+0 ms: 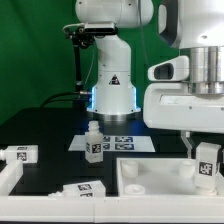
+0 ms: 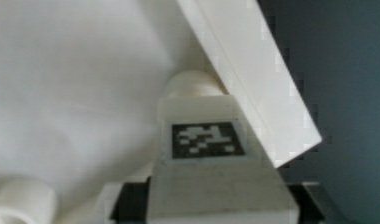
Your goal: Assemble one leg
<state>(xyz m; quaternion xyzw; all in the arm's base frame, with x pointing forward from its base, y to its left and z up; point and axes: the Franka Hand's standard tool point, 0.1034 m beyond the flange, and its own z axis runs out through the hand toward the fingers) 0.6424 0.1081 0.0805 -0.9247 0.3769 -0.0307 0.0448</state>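
My gripper (image 1: 207, 168) is shut on a white leg (image 1: 208, 160) with a square tag marker, at the exterior view's right. It holds the leg over the right end of the large flat white tabletop (image 1: 150, 176). In the wrist view the leg (image 2: 208, 150) sits between my dark fingers (image 2: 137, 200), neck end pointing away. The neck is close to the tabletop's raised rim (image 2: 258, 80); I cannot tell whether they touch. My gripper (image 2: 213, 206) only shows at the frame's edge.
A second leg (image 1: 93, 144) stands upright just in front of the marker board (image 1: 125, 142). Another leg (image 1: 20, 155) lies at the exterior view's left and one more (image 1: 80, 188) lies in front. The robot base (image 1: 112, 85) stands behind.
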